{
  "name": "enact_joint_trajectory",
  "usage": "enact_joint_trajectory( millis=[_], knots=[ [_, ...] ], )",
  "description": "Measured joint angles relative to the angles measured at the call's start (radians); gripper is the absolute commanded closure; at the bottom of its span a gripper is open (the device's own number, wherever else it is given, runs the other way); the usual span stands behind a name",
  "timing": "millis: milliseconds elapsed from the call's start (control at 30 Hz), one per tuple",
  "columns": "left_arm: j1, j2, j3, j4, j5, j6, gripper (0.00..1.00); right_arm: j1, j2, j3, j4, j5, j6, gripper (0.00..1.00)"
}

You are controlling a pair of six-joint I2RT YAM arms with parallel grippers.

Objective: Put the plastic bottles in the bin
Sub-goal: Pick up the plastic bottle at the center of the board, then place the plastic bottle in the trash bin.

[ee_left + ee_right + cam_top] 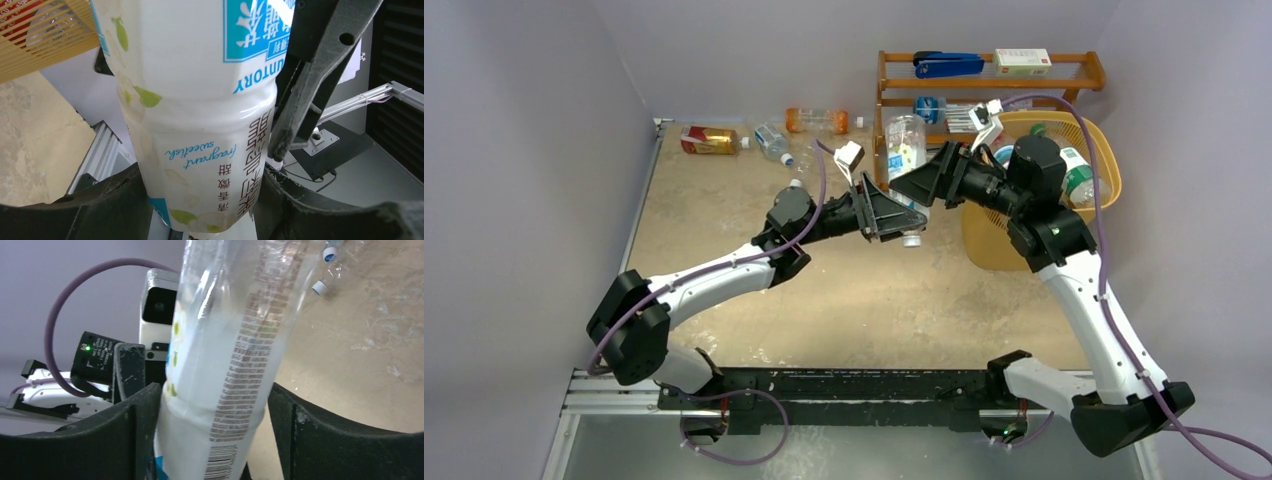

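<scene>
Item: white-labelled plastic bottle (906,143), cap down, aloft over the table's far half, near the bin (1107,160) at its far right corner. My jaws, left (892,215): clamped on its lower end. My jaws, right (916,182): apart, straddling its body. I should clamp right squarely before left releases.

The left arm (714,275) and right arm (1089,300) share one build, with smooth white link shells between chunky black joint housings. A purple cable (125,262) runs along each arm and loops free near the wrist. A small white camera block (849,157) sits on each wrist. The jaws are matte black, broad and wedge-shaped, scuffed pale at the edges, with a round hole (344,38), perhaps for a screw. A green light (88,347) glows on a black module at nine o'clock in the right wrist view. Both bases sit on a black rail (844,395) at six o'clock.
</scene>
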Motion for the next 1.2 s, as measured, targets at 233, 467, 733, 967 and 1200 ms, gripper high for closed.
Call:
enact_joint_trajectory(
  millis=[233,467,733,967,1200],
  knots=[
    [0.0,0.036,0.052,-0.01,0.012,0.002,0.29,0.001,0.0,0.04,-0.065,0.016,-0.011,0.43],
    [0.0,0.035,0.232,-0.255,0.022,0.178,0.24,0.0,0.169,0.476,-0.369,0.177,-0.132,0.43],
    [0.025,-0.032,0.265,-0.567,-0.005,0.38,0.22,-0.122,0.358,0.947,-0.649,0.309,-0.246,0.43],
    [0.095,-0.11,0.2,-0.702,0.012,0.451,0.21,-0.319,0.449,1.063,-0.816,0.451,-0.329,0.42],
    [0.151,-0.131,0.16,-0.773,0.079,0.484,0.2,-0.431,0.461,0.99,-0.882,0.532,-0.394,0.41]
  ],
)
